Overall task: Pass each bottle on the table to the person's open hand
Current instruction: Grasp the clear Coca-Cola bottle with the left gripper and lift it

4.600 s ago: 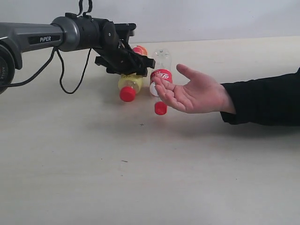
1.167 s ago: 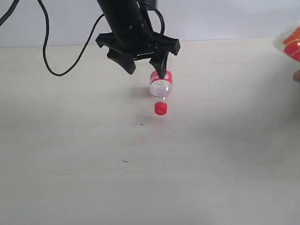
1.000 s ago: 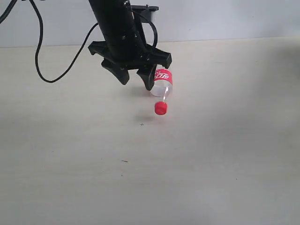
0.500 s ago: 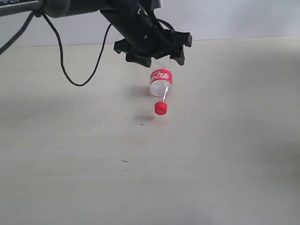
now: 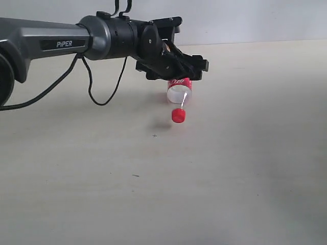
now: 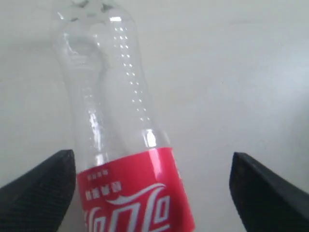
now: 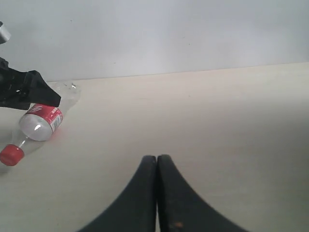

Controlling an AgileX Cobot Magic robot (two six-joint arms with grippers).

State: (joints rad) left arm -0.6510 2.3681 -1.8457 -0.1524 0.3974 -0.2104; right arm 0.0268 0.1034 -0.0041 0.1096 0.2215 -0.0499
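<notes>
A clear bottle with a red label (image 5: 179, 92) and red cap (image 5: 178, 115) lies on the pale table (image 5: 214, 178), cap toward the camera. My left gripper (image 5: 177, 75) is open, its black fingers (image 6: 43, 186) straddling the bottle's labelled body (image 6: 133, 193); one finger is close beside the label, the other well apart. The right wrist view shows the same bottle (image 7: 41, 123) lying at the far left. My right gripper (image 7: 157, 159) is shut and empty. The person's hand and the other bottles are out of view.
The left arm (image 5: 56, 43) and its looping black cable (image 5: 99, 97) stretch over the table's left side. A pale wall (image 5: 255, 20) runs behind the table's far edge.
The hand, the yellow bottle and the bottle behind it have gone from view. My left gripper swung round and settled over the red-labelled bottle, which shifted slightly right.
</notes>
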